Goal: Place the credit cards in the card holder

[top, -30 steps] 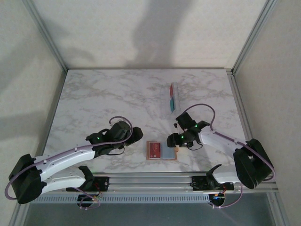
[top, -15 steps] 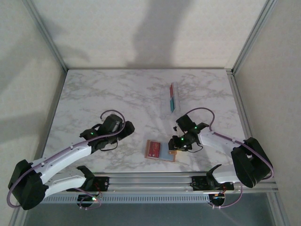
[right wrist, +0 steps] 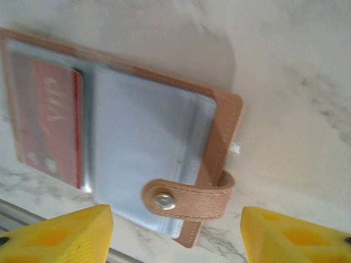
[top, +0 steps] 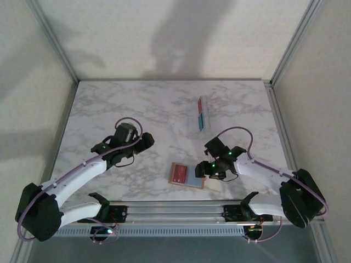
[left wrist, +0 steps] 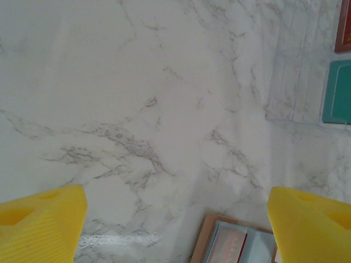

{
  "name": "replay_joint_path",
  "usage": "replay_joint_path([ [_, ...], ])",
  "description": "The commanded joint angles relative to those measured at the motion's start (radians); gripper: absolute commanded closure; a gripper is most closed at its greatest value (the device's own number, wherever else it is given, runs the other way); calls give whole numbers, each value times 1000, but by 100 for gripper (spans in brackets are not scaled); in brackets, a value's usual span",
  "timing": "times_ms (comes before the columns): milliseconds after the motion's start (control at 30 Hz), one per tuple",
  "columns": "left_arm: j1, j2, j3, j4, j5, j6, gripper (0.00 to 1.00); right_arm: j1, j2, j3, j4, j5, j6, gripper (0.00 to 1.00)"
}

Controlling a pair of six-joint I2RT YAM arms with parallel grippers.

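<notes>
We see the left arm [top: 77,172] stretched from its near-left base diagonally across the white marble-patterned tabletop [top: 137,104], wrist tipped downward, so that the left pincer [left wrist: 175,227] hangs over bare marble left of centre. Its two yellow fingertips [left wrist: 41,224] stand wide apart with nothing between them. The right arm [top: 258,169] folds in from the near-right base, its forearm running leftward along the front of the tabletop, and the right pincer [right wrist: 175,235] sits above the right end of the tan leather card holder [right wrist: 226,123]. Its own yellow fingertips [right wrist: 55,235] are also spread wide, and we see nothing gripped in them. The card holder lies opened flat close to the front edge, between the two arms and nearer the right one. Its inside shows grey-blue pockets, a clasp tab [right wrist: 186,197] with a small metal snap folded over the right-hand page, and a red plastic card [right wrist: 49,120] tucked in the left-hand pocket. Farther back on the right half, well apart from the holder, a teal plastic card [left wrist: 337,92] and a second red card [left wrist: 344,26] lie in a line, with a pale strip beside them that we cannot make out. We count one card holder, two red cards and one teal card.
</notes>
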Motion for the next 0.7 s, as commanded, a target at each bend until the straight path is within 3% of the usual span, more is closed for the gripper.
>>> replay_joint_path([
  [0, 2, -45, -68, 67, 36, -20, 15, 30, 51, -7, 54, -18, -10, 36],
  [100, 2, -68, -100, 96, 43, -49, 15, 32, 84, -7, 115, -4, -9, 39],
  [267, 2, -104, -129, 86, 34, -55, 14, 33, 133, 25, 215, -34, -69, 63],
  [400, 2, -125, -126, 57, 4, -54, 14, 36, 218, 80, 265, -78, -85, 72],
  [500, 2, -141, -138, 47, -18, -73, 14, 37, 247, 109, 268, -74, -87, 72],
  [667, 2, -165, -165, 50, -21, -96, 14, 36, 194, 85, 192, 56, -91, 54],
])
